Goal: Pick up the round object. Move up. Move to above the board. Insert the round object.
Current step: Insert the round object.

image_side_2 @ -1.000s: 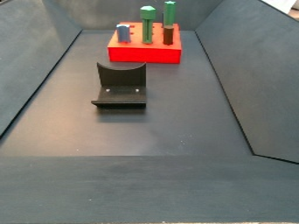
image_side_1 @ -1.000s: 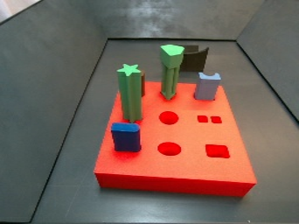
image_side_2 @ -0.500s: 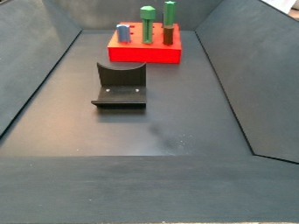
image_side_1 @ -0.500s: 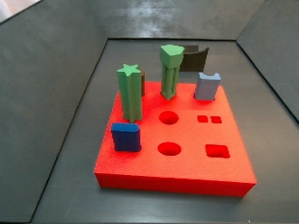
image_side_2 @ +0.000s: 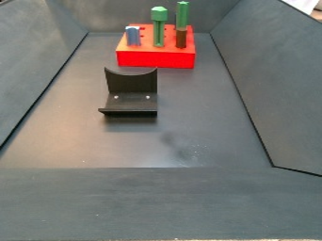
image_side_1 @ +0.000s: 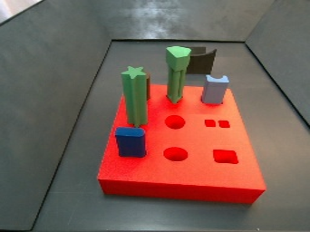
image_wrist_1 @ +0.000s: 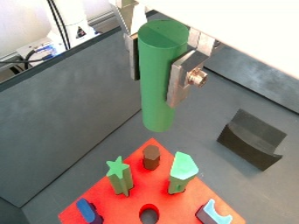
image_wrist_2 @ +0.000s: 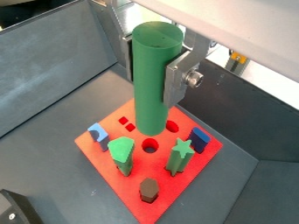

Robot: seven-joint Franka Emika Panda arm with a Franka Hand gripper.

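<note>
My gripper (image_wrist_1: 155, 85) is shut on the round object (image_wrist_1: 158, 52), a plain green cylinder held upright between the silver fingers. Both also show in the opposite wrist view, gripper (image_wrist_2: 152, 86) and round object (image_wrist_2: 153, 52). The peg hangs high above the red board (image_wrist_1: 122, 206), which lies below it in both wrist views (image_wrist_2: 176, 179). The board shows in both side views (image_side_1: 200, 177) (image_side_2: 157, 58), with two round holes open in its top face. The gripper and round object are out of view in both side views.
On the board stand a star-topped green peg (image_side_1: 134, 95), an angular-topped green peg (image_side_1: 177, 72), a grey-blue piece (image_side_1: 216, 89), a blue piece (image_side_1: 130, 141) and a brown peg (image_wrist_1: 151, 157). The fixture (image_side_2: 130, 91) stands on the floor in front of the board. Dark walls enclose the floor.
Nothing on the board has moved in the side views. A faint dark patch has appeared on the floor near the fixture.
</note>
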